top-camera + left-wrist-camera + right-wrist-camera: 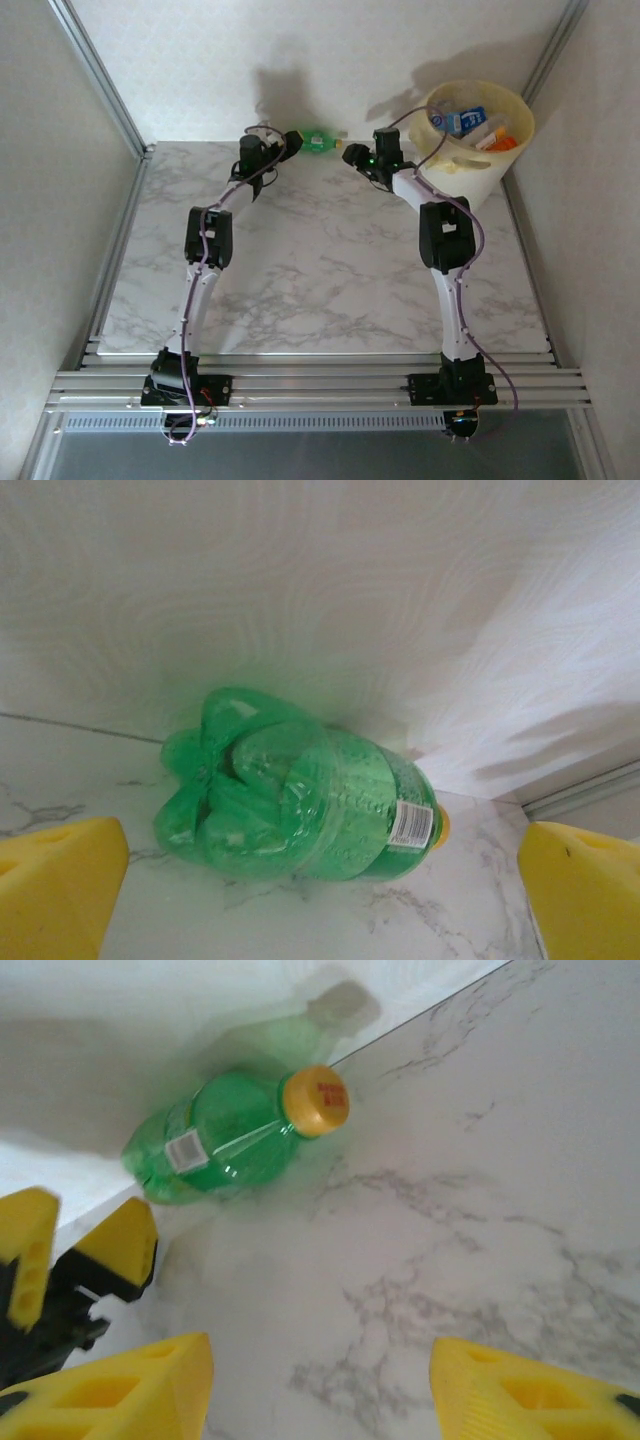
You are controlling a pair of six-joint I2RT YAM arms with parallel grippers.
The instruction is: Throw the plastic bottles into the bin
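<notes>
A green plastic bottle with a yellow cap lies on its side against the back wall. In the left wrist view the green bottle points its base toward me. My left gripper is open, its yellow fingers wide apart just short of that base. My left gripper sits at the bottle's left end. My right gripper is at the cap end, open over bare marble; the bottle lies ahead of it, untouched. The bin stands back right with several bottles inside.
The back wall runs right behind the green bottle. Metal frame posts line both sides of the marble table. The left gripper's yellow fingers show in the right wrist view, close to the bottle's base.
</notes>
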